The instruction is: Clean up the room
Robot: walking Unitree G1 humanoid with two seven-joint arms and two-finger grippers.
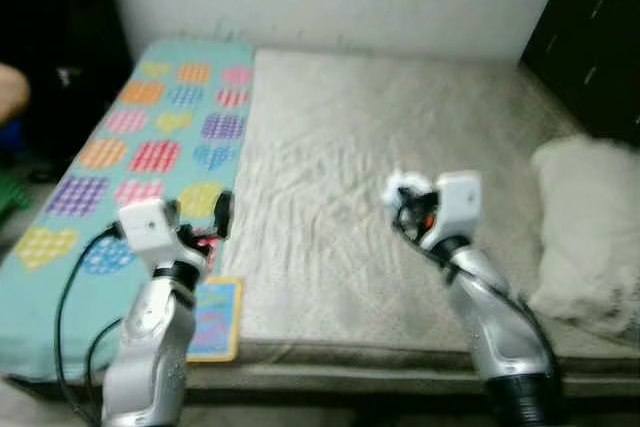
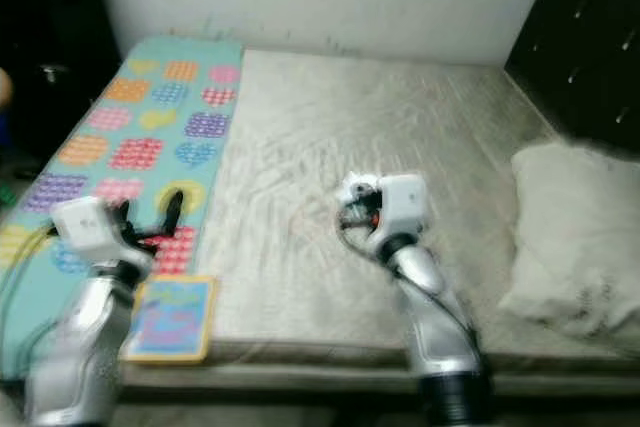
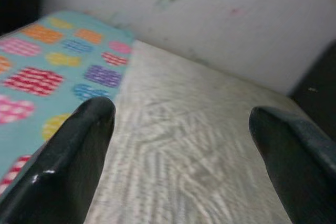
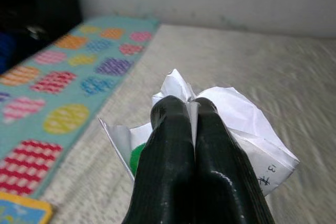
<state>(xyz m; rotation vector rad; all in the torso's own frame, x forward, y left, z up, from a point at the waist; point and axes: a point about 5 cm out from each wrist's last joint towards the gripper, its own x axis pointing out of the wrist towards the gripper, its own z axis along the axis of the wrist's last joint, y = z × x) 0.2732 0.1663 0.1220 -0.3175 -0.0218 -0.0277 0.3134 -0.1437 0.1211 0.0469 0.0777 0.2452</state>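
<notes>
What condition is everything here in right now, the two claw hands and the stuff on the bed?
Left gripper: open, empty, above the bed.
Right gripper: shut on crumpled paper.
Crumpled paper: held off the mattress.
Heart-patterned blanket: spread flat.
Book: lying flat, closed.
Pillow: lying at the bed's right edge.

Bed [image 1: 400,117]: a wide mattress under a beige, wrinkled sheet, set against a pale wall at its far edge. A teal blanket [image 1: 150,147] printed with coloured hearts lies flat along the robot's left side of the bed, running from the wall to the near edge. A small picture book [image 1: 215,319] with a yellow border rests at the near edge, beside the blanket's inner border. A white pillow [image 1: 590,232] lies on the right side, near the front corner.
</notes>
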